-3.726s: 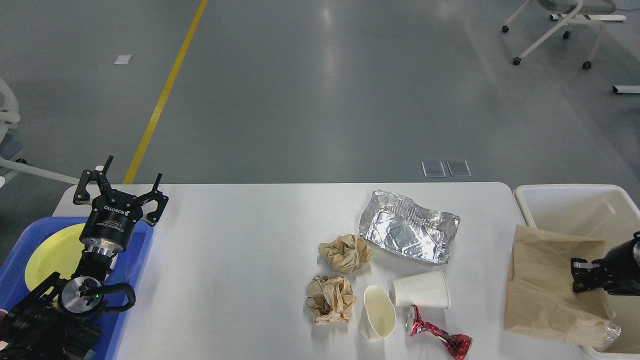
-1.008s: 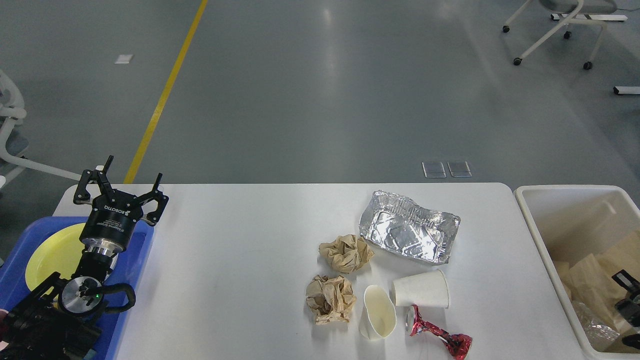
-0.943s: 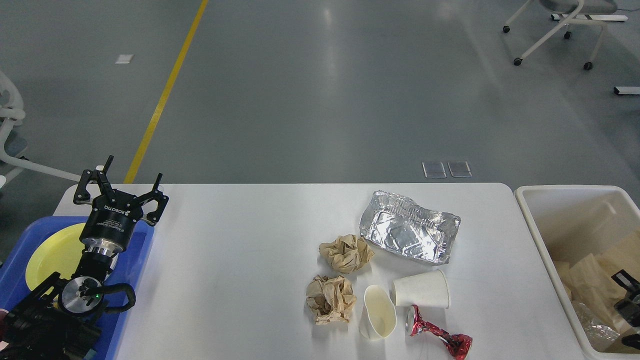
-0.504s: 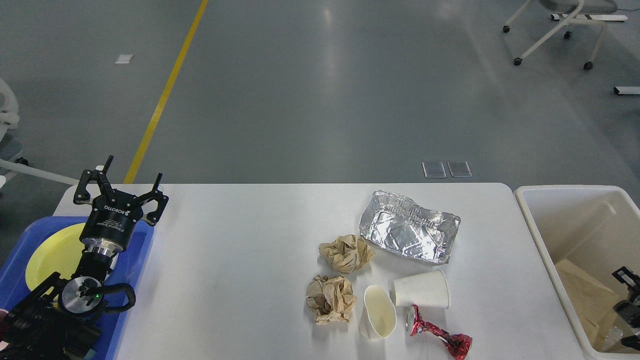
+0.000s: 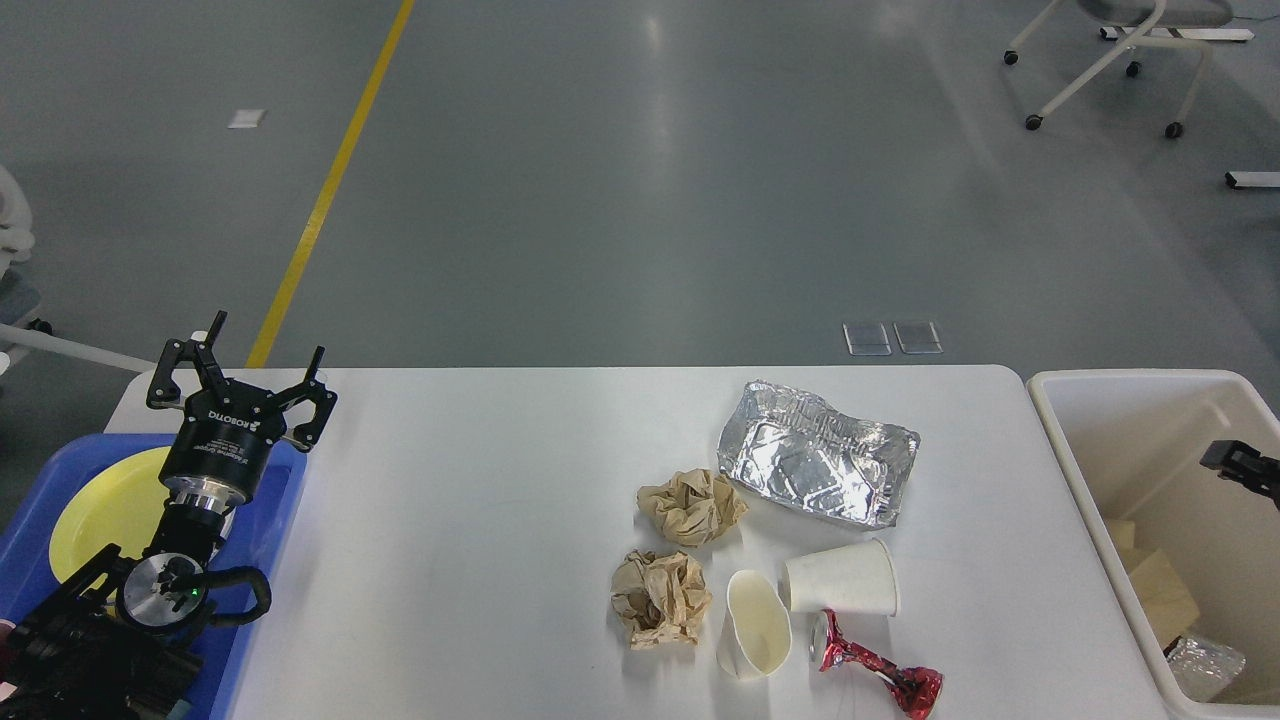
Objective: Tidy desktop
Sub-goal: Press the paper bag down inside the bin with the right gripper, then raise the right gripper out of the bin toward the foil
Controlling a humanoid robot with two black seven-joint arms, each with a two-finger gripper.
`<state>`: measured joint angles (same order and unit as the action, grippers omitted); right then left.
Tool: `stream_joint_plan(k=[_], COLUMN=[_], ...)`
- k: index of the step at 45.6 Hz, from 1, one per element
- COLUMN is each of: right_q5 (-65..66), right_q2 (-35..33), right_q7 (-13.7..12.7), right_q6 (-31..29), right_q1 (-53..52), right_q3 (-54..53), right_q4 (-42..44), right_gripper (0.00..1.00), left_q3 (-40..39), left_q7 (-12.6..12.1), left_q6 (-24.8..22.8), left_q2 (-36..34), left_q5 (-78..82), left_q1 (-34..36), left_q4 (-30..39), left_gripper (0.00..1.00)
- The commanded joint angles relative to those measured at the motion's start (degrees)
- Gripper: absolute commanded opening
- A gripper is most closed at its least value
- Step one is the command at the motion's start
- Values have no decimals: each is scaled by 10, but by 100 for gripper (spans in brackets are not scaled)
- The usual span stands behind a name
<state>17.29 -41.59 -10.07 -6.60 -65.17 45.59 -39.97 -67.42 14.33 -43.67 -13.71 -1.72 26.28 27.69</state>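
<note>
The white desktop (image 5: 480, 520) carries litter on its right half: a crumpled foil tray (image 5: 815, 465), two balls of brown paper (image 5: 692, 506) (image 5: 660, 597), two white paper cups on their sides (image 5: 840, 578) (image 5: 755, 625) and a crushed red can (image 5: 878, 670). My left gripper (image 5: 250, 370) is open and empty, pointing level over the table's far left corner beside the blue tray. Only a small dark piece of my right gripper (image 5: 1240, 465) shows at the right edge, above the beige bin and holding nothing that I can see.
A blue tray (image 5: 275, 520) holding a yellow plate (image 5: 105, 510) sits under my left arm. The beige bin (image 5: 1085, 470) stands off the table's right end with brown paper (image 5: 1160, 590) and a shiny scrap (image 5: 1205, 665) inside. Chair legs stand far back on the right.
My right gripper let go of the brown paper bag, which sank into the bin, and has moved mostly sideways, rising only a little. The left arm stayed still.
</note>
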Motion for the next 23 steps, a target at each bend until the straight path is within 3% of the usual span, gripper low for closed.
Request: stream_joint_plan(k=[1,7,11,23], right_q5=[19,17,15,-40], right_q2=[-8,25,65,141], right_q7=[-19,-19,-19,-18], right_q6=[-110,-235,-289,-391], right_q1=[-121,-255,-330,-577], right_q3=[41,114,155,221], right_q4=[-63,-104,-136,-338], right_gripper=[100,100,100,100], left_q3=[0,0,0,0], left_q7=[0,-1,0,0], left_q6=[0,0,0,1], left_q2=[0,0,0,0], left_q5=[0,0,0,0], left_q1=[1,0,1,0], left_q4=[0,0,0,0], left_gripper=[96,96,96,96])
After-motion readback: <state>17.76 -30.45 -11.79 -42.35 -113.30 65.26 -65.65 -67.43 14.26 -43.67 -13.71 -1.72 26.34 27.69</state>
